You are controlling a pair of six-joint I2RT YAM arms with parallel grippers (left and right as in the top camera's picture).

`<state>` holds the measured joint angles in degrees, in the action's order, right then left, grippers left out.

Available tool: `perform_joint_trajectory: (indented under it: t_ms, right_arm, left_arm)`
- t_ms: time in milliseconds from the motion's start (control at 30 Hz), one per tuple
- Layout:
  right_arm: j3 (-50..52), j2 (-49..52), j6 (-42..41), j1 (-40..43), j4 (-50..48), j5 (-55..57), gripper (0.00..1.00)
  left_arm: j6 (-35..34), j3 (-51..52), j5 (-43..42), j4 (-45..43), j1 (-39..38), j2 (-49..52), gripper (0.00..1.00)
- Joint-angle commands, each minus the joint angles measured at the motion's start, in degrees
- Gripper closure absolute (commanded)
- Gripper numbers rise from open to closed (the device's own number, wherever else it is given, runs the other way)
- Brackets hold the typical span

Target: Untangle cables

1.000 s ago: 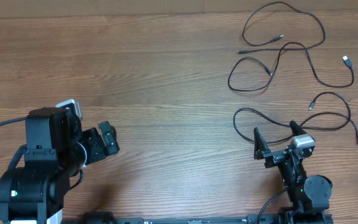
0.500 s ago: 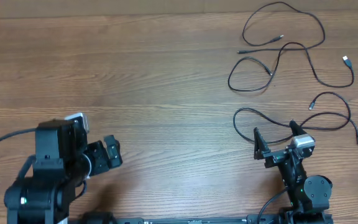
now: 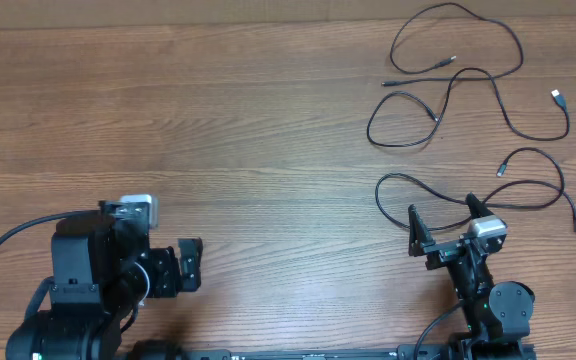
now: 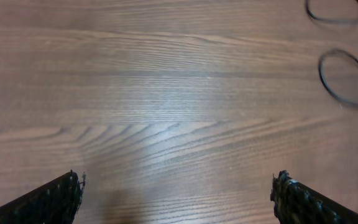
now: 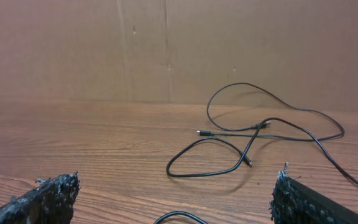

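Left end effector [image 4: 178, 184] has drawn back, open; cables [image 3: 398, 146] lie spread apart

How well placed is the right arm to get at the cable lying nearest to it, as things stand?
Probably yes. The right end effector is open and sits well above the nearest cable. Only bare table shows around them, and nothing lies over the cable.

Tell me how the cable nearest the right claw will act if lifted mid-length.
Probably floppy: the nearest cable lies in loose curves, so both ends would likely sag. Likely light, being thin. Its small plug might drag behind.
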<state>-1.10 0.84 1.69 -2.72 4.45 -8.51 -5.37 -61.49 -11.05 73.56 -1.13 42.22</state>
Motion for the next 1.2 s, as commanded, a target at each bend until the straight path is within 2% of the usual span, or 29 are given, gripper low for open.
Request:
perform_joint_trajectory:
  t_ms: [0, 400, 533, 633, 1167]
  right_arm:
    - [0.63, -0.68, -0.15, -0.11, -0.28, 0.72, 0.0]
    - [0.63, -0.68, -0.15, -0.11, -0.28, 0.72, 0.0]
    - [0.63, -0.68, -0.15, -0.11, -0.28, 0.72, 0.0]
    - [0.63, -0.68, -0.15, -0.11, -0.28, 0.72, 0.0]
    - [0.63, -0.68, -0.15, -0.11, -0.28, 0.72, 0.0]
  left_arm:
    - [7.91, 0.63, -4.22, -1.11, -0.07, -0.39, 0.0]
    - [8.87, 1.84, -7.85, -9.42, -0.07, -0.52, 0.0]
    - [14.12, 3.19, -12.79, -13.22, -0.07, -0.98, 0.0]
    - [17.05, 6.1, -15.39, -17.16, -0.07, -2.08, 0.0]
    - [16.96, 25.07, -15.58, -31.52, -0.04, -12.81, 0.01]
